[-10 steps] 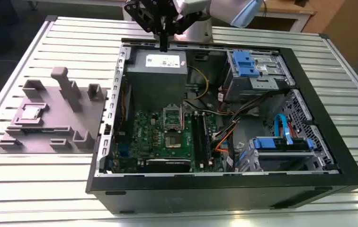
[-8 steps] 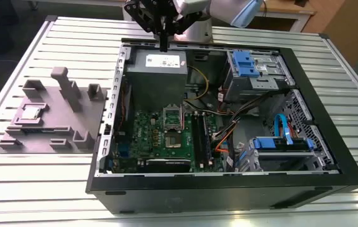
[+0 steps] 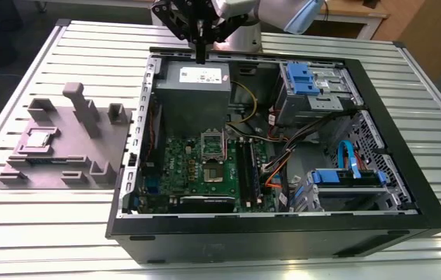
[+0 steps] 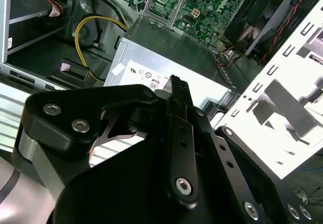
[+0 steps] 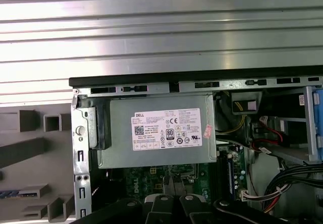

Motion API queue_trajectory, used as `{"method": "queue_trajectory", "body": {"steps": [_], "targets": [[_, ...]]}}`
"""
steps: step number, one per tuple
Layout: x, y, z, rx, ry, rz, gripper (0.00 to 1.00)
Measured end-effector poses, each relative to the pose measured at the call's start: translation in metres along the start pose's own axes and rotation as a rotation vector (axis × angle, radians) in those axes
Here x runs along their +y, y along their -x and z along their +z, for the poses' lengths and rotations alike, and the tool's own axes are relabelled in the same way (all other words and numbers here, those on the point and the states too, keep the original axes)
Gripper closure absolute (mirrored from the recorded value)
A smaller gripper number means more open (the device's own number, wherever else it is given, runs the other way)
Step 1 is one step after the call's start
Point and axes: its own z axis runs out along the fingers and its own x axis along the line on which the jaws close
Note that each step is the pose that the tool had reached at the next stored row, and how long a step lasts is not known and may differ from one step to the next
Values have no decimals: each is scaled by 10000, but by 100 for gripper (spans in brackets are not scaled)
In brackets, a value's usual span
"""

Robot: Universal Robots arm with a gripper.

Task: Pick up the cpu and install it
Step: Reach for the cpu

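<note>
The cpu (image 3: 38, 139), a small silver square chip, lies in a recess of the grey fixture block (image 3: 65, 146) at the exterior view's left, outside the computer case. My gripper (image 3: 201, 57) hangs shut and empty over the case's far edge, just above the grey power supply box (image 3: 193, 81), far from the cpu. The green motherboard (image 3: 197, 169) lies on the case floor with its cpu socket (image 3: 213, 157) near the middle. In the second wrist view the black fingers (image 4: 177, 90) point toward the power supply (image 4: 166, 47), with the socket (image 4: 162, 1) beyond.
The black case wall (image 3: 267, 227) rings the motherboard. Blue drive cages (image 3: 308, 79) and loose cables (image 3: 283, 151) fill the exterior view's right side. A memory stick (image 3: 248, 172) stands beside the socket. Posts (image 3: 74, 96) rise from the fixture. Everything rests on a ribbed metal table (image 3: 41, 233).
</note>
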Motion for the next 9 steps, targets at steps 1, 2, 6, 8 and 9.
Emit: {"method": "queue_trajectory", "body": {"steps": [1,2,6,8,9], "targets": [[-1,-12,0,0,4,0,90],[-6,-75,1,0,5,0,90],[-7,-85,1,0,5,2,90],[-8,-103,0,0,4,0,90],[-9,-111,0,0,5,1,90]]}}
